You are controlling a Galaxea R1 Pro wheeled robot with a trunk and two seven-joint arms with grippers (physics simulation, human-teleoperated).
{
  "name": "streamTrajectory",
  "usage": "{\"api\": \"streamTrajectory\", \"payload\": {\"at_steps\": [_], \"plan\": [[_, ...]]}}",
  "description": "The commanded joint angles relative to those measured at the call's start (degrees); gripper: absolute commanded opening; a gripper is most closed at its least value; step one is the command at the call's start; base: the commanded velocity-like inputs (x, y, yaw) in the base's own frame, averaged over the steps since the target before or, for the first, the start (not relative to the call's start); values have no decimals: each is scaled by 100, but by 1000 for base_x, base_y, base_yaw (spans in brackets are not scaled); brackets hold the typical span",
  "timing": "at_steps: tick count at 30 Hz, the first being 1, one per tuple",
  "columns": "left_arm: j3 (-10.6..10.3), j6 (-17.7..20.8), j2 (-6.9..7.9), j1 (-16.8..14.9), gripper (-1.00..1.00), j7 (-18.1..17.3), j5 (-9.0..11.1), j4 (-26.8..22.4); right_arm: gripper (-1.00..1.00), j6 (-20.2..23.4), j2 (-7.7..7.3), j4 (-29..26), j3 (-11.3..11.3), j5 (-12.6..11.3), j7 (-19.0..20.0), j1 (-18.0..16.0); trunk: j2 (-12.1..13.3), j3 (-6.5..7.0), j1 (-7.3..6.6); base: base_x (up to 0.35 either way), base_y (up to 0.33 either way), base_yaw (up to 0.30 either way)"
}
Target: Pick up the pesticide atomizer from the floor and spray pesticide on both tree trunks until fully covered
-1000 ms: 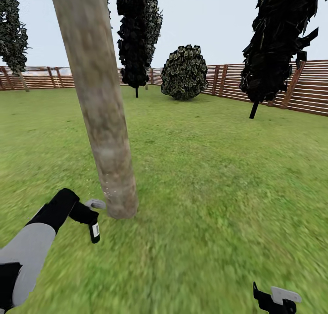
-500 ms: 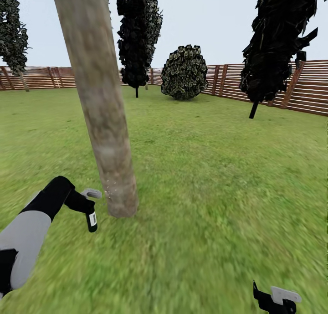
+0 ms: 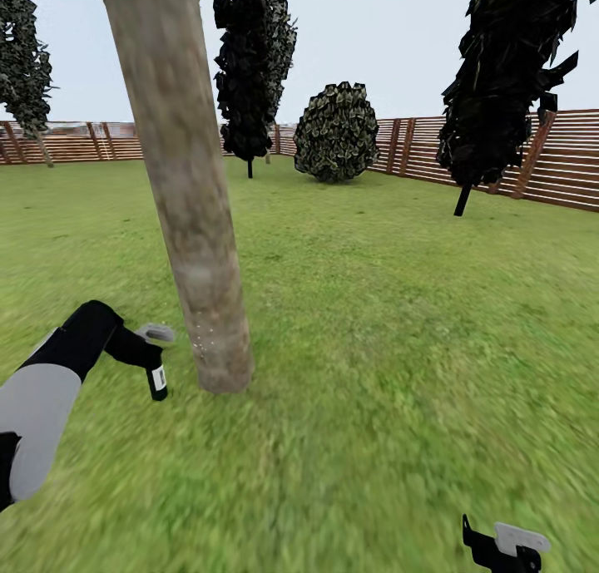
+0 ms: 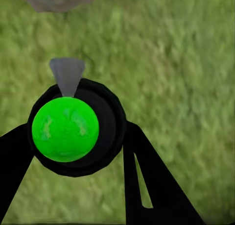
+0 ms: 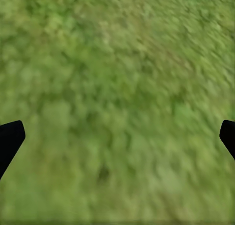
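Head view: tree trunk (image 3: 187,190) is rooted in lawn (image 3: 374,323). Pesticide atomizer (image 3: 156,380) is gripped between the closed-in jaws of the left gripper (image 3: 150,358), hanging just beside the trunk base. Right gripper (image 5: 117,137): jaws spread wide, nothing held.

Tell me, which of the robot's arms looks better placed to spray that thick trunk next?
The left. Its left gripper already holds the pesticide atomizer right beside the base of the tree trunk. The right gripper is open, holds nothing, and hangs over grass well off to the other side.
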Motion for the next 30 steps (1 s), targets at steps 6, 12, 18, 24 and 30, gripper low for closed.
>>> {"api": "streamTrajectory", "payload": {"at_steps": [6,12,18,24,30], "plan": [[-85,35,-210,48,-100,-119,-32,-14,100,-19,-1,10,-18,60,-43,-6,-2,-5,-1,0,0,0],[-498,35,-309,5,-100,-845,-59,-61,100,-19,-1,10,-18,62,-43,-6,-2,-5,-1,0,0,0],[-518,35,35,-17,-100,-1046,-83,-92,100,-19,-1,10,-18,63,-43,-6,-2,-5,-1,0,0,0],[-537,38,-7,-17,-100,-1056,-70,-120,100,-19,-1,10,-18,64,-43,-6,-2,-5,-1,0,0,0],[-543,334,-132,-372,-100,-1056,-68,-374,100,-19,-1,10,-18,64,-43,-6,-2,-5,-1,0,0,0]]}}
